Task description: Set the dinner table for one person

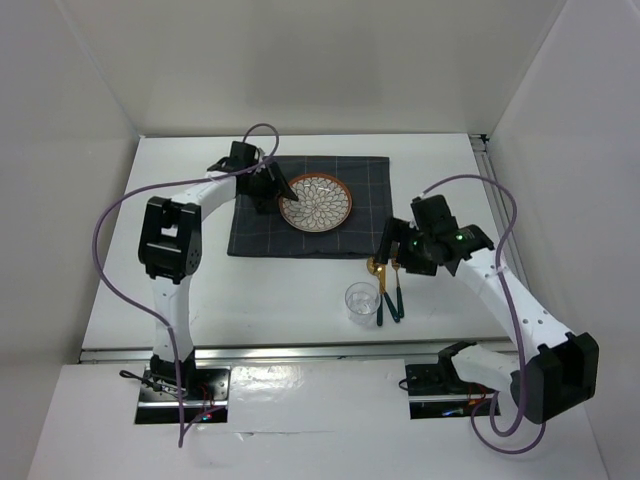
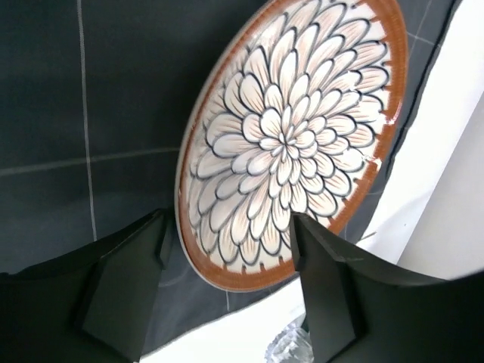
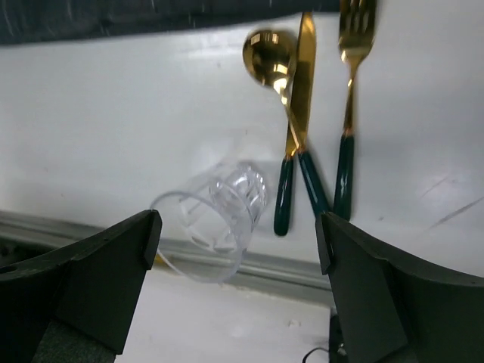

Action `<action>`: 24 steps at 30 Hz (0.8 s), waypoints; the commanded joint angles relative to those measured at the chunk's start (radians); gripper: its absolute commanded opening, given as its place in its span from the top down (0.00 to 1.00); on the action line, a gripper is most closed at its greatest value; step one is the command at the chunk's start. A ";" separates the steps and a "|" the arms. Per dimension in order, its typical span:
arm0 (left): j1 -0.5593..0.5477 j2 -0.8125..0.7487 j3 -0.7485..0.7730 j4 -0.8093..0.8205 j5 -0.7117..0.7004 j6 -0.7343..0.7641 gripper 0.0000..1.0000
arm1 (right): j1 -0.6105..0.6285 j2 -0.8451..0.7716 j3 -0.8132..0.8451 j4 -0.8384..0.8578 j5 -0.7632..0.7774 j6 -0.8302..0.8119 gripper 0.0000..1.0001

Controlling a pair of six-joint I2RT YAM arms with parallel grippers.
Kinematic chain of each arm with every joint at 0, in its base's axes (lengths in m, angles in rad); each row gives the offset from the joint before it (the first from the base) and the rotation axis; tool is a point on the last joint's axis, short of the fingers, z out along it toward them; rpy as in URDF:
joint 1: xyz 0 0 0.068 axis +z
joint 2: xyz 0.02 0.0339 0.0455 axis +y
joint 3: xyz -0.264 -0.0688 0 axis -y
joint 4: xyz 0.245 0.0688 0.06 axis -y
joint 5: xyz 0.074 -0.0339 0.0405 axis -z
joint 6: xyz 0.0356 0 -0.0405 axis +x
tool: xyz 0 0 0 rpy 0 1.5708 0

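Note:
A round plate [image 1: 318, 201] with a brown rim and petal pattern lies on the dark grey checked cloth [image 1: 255, 228] on the white dinner table [image 1: 290, 290]. My left gripper [image 1: 277, 192] is open and empty at the plate's left edge; in the left wrist view its fingers straddle the plate's near rim [image 2: 291, 144]. A clear glass [image 1: 362, 301] stands near the front edge. A gold spoon [image 3: 268, 57], knife [image 3: 302, 83] and fork [image 3: 352, 45] with green handles lie beside it. My right gripper [image 1: 392, 255] is open and empty above the cutlery and glass [image 3: 212, 219].
The table's silver front rail [image 1: 300, 350] runs just in front of the glass. White walls enclose the table at the back and both sides. A purple cable loops over each arm. The glass also shows at the bottom of the left wrist view [image 2: 287, 348].

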State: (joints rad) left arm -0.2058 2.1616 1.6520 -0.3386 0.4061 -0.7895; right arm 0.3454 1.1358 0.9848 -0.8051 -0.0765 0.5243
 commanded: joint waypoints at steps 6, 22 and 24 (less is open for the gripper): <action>-0.007 -0.216 -0.026 -0.082 -0.053 0.087 0.17 | 0.121 -0.027 -0.139 0.012 -0.069 0.138 0.11; -0.027 -0.476 -0.081 -0.169 -0.098 0.153 0.21 | 0.193 0.071 -0.221 0.149 -0.017 0.178 0.83; -0.027 -0.485 -0.072 -0.181 -0.098 0.153 0.22 | 0.193 0.062 -0.165 0.098 0.027 0.178 0.99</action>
State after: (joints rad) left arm -0.2344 1.7054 1.5726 -0.4953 0.3134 -0.6579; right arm 0.5243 1.2068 0.7433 -0.7013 -0.1062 0.6895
